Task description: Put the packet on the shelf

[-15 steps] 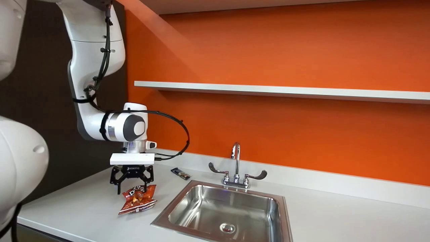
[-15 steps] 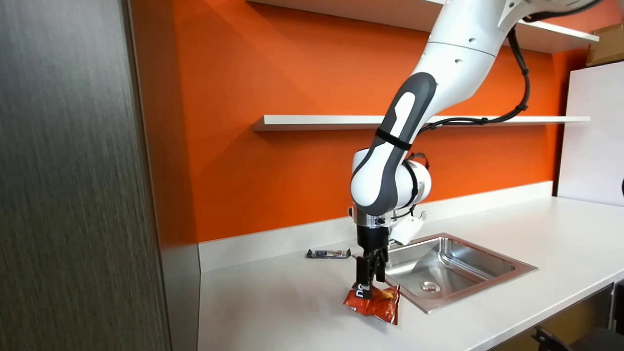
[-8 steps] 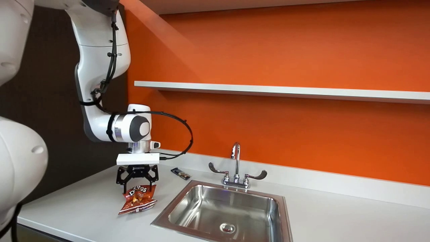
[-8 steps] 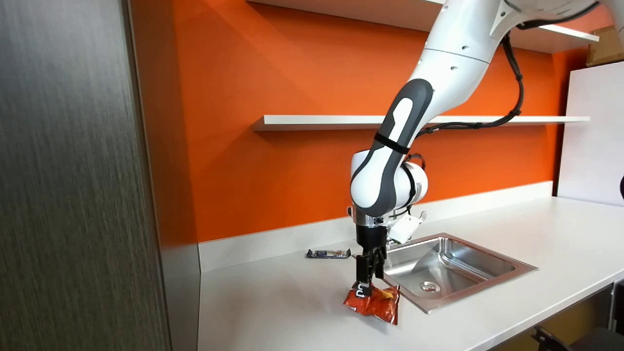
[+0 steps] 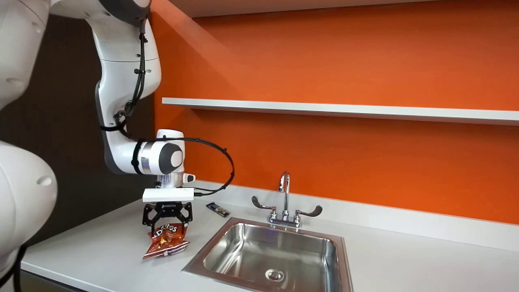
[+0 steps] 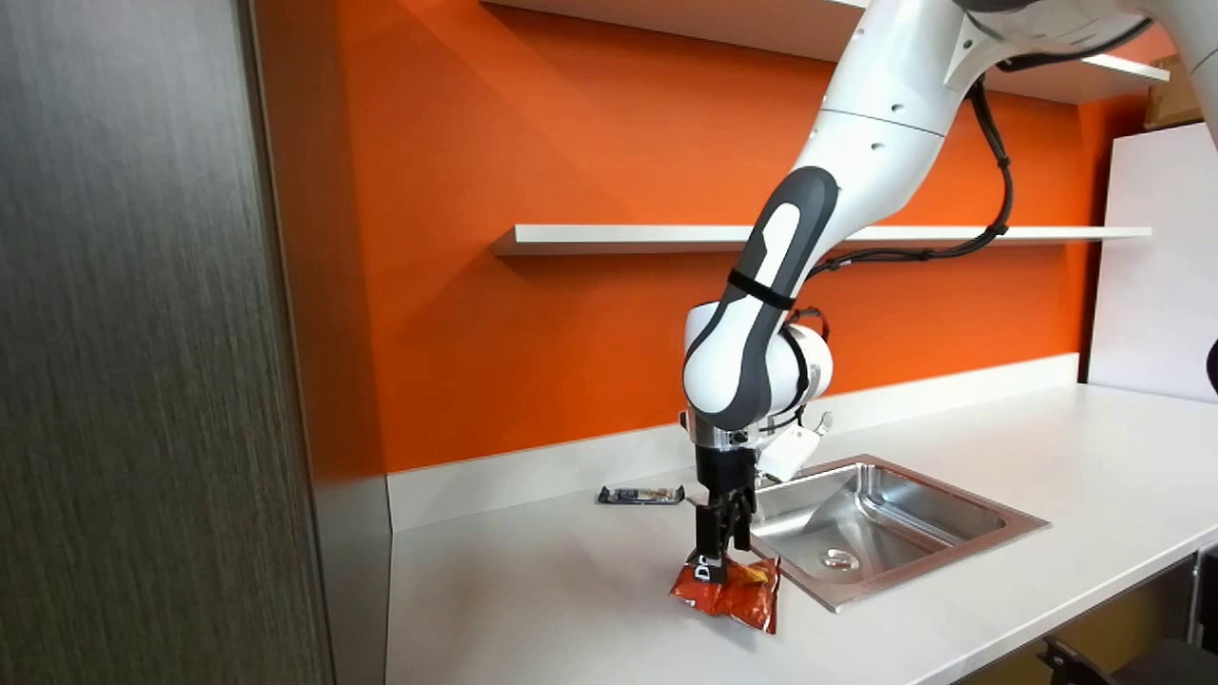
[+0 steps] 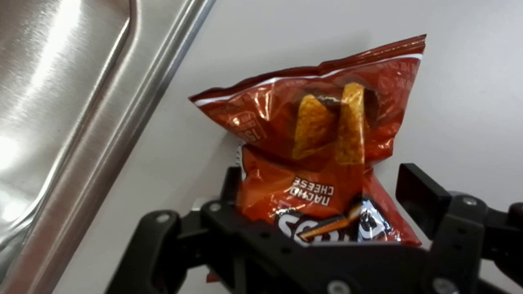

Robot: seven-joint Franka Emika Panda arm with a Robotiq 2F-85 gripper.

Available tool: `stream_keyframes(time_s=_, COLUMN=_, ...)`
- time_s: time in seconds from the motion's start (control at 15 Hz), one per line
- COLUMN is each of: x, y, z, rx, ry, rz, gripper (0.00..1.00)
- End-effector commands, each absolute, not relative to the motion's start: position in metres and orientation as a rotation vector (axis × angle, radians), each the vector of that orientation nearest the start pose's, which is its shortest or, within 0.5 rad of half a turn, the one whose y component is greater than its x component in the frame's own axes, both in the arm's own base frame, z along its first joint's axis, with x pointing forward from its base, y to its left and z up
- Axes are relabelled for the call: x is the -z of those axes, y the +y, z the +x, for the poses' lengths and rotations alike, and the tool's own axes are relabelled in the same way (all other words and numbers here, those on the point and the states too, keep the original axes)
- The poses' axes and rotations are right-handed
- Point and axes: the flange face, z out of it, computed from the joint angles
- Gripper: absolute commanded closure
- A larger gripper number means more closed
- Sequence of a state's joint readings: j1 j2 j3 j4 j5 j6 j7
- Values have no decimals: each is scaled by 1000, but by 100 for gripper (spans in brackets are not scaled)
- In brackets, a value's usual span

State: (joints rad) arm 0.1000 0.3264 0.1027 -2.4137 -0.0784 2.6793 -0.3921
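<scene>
The packet (image 5: 166, 243) is a crinkly orange-red Doritos bag lying on the light-grey countertop, left of the sink. It also shows in an exterior view (image 6: 750, 599) and large in the wrist view (image 7: 318, 139). My gripper (image 5: 168, 234) points straight down over the packet's far part, its fingers low, one on either side of it. In the wrist view the gripper (image 7: 327, 190) is open; the right finger is apart from the packet, the left finger is close along its edge. The gripper body hides the packet's lower end there. The long white shelf (image 5: 324, 108) spans the orange wall above, also in an exterior view (image 6: 609, 240).
The steel sink (image 5: 348, 259) lies right of the packet, with a tap (image 5: 286, 198) and two handles behind it. A small dark oblong object (image 5: 218, 209) lies near the backsplash. A dark tall panel (image 6: 162, 381) stands at the left. Another shelf (image 6: 704, 19) hangs higher.
In an exterior view my gripper has shifted right, centring over the packet, then lowered a little. The packet has not moved, and the fingers stay open.
</scene>
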Motion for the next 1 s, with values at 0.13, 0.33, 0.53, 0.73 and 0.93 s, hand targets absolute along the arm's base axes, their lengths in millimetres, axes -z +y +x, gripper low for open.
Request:
stream_keyframes(time_s=0.13, x=-171, y=102, z=483, rx=-91, ry=-984, rz=-2989, gripper=49)
stream_keyframes(time_s=0.33, x=-171, y=101, z=485, rx=-90, ry=-961, rz=-3001, gripper=73)
stream_keyframes(time_s=0.53, x=-172, y=101, z=486, rx=-86, ry=-948, rz=-3013, gripper=95)
stream_keyframes(time_s=0.73, x=-175, y=100, z=490, rx=-75, ry=-920, rz=-3034, gripper=100)
stream_keyframes(time_s=0.93, x=-180, y=100, z=493, rx=-60, ry=-860, rz=-3051, gripper=100)
